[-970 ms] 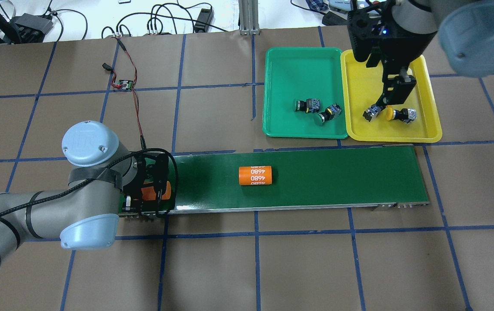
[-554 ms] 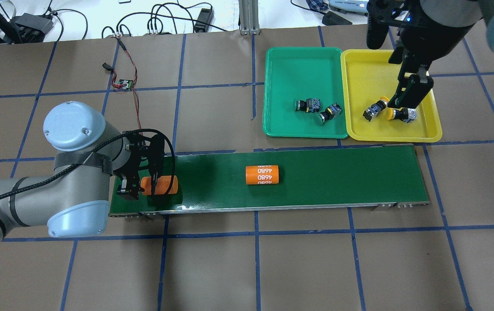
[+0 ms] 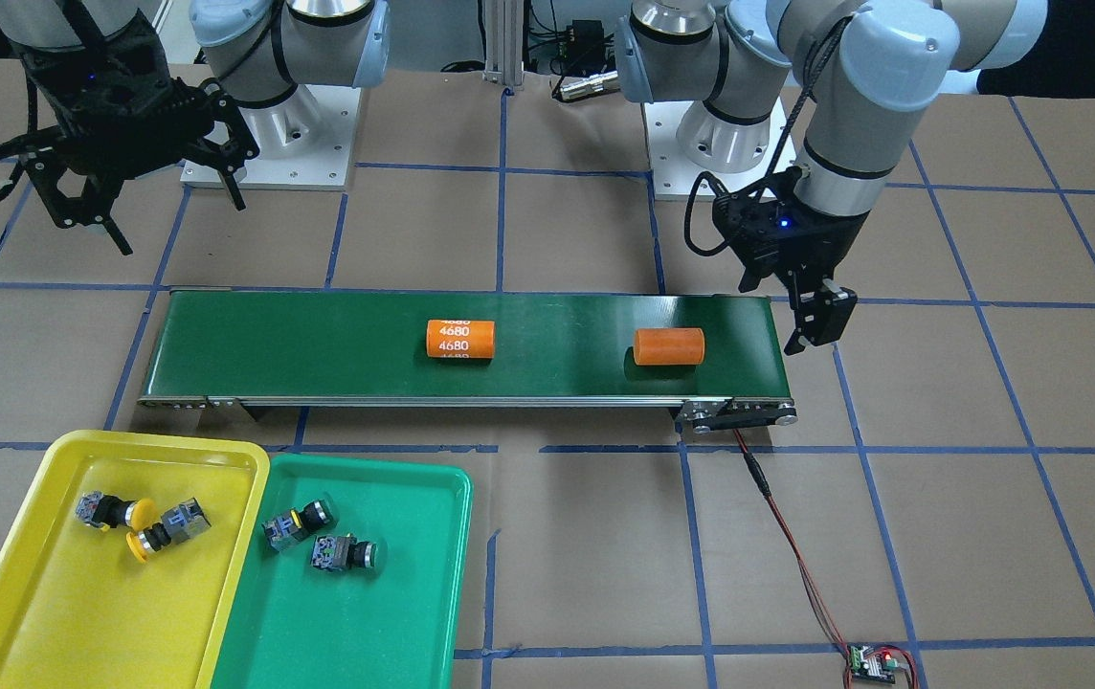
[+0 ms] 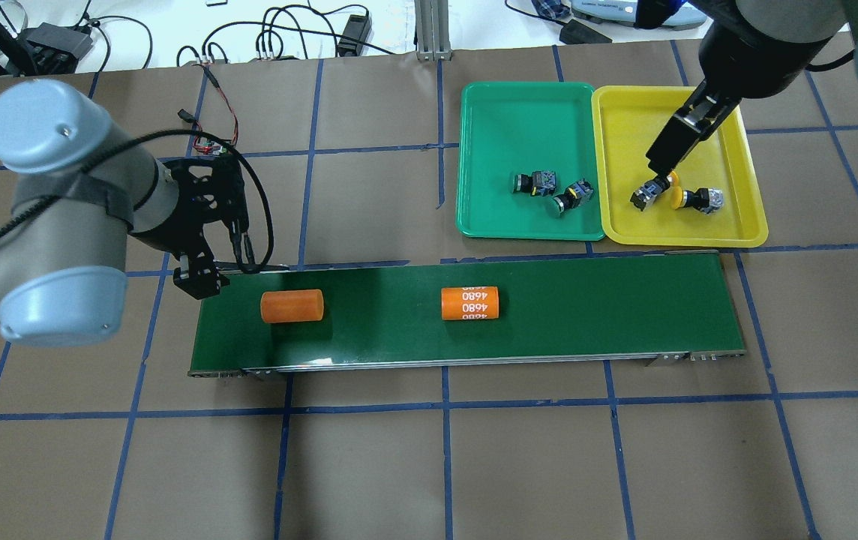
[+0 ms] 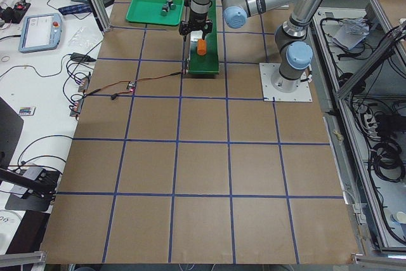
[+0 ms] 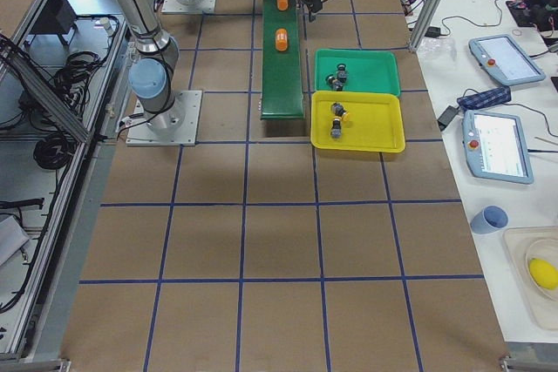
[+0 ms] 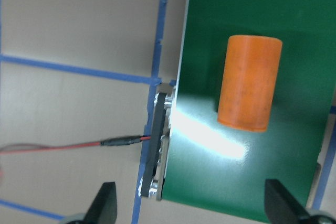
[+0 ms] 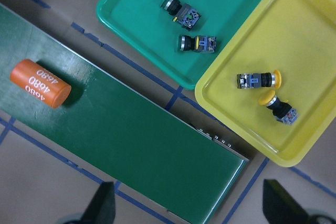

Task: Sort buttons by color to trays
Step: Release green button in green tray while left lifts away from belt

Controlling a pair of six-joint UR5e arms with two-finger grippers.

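Two green-capped buttons [image 4: 534, 182] [image 4: 573, 196] lie in the green tray [image 4: 519, 120]. Two yellow-capped buttons [image 4: 650, 193] [image 4: 695, 199] lie in the yellow tray [image 4: 628, 127]. My right gripper [image 4: 680, 139] hangs open above the yellow tray and holds nothing. Its wrist view looks down on both trays, with the yellow buttons [image 8: 257, 80] [image 8: 278, 107] below it. My left gripper [image 4: 204, 277] hovers open and empty over the conveyor's left end, just off a plain orange cylinder [image 7: 249, 82].
The dark-green conveyor belt [image 4: 609, 307] runs in front of the trays. It carries the plain orange cylinder [image 4: 292, 306] and one marked 4680 [image 4: 470, 303]. A small circuit board [image 4: 215, 145] with a red wire lies behind the belt's left end.
My left gripper let go of the plain orange cylinder and pulled up and back. My right gripper rose from the yellow buttons. The 4680 cylinder drifted right along the belt.
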